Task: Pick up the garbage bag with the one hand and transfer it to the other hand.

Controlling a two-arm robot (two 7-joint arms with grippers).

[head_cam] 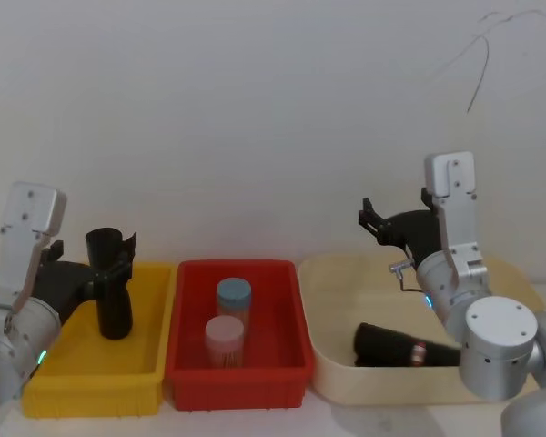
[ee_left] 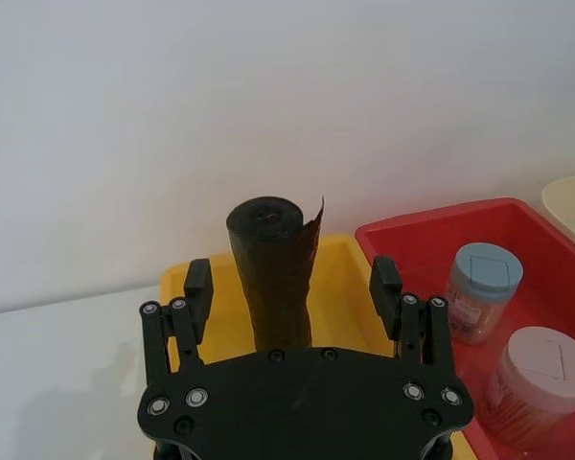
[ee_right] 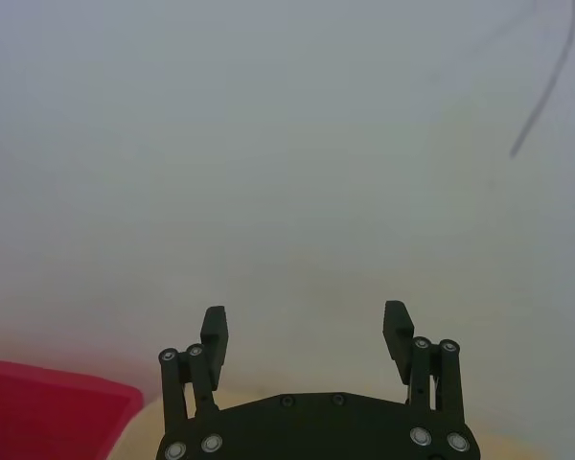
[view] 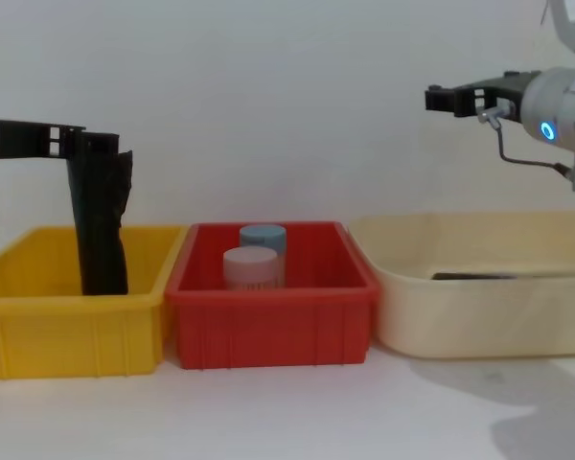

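Left jaws open; upright garbage bag (ee_left: 271, 278) stands between them.

L gripper (ee_left: 290, 278) fingers (ee_left: 197, 287) spread, apart from upright garbage bag (ee_left: 268, 249) btwn them.

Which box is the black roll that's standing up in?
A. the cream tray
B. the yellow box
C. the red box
B: the garbage bag stands upright in the yellow box, with the left claw open, one finger on either side of it. The right claw is open in the air over the cream tray.
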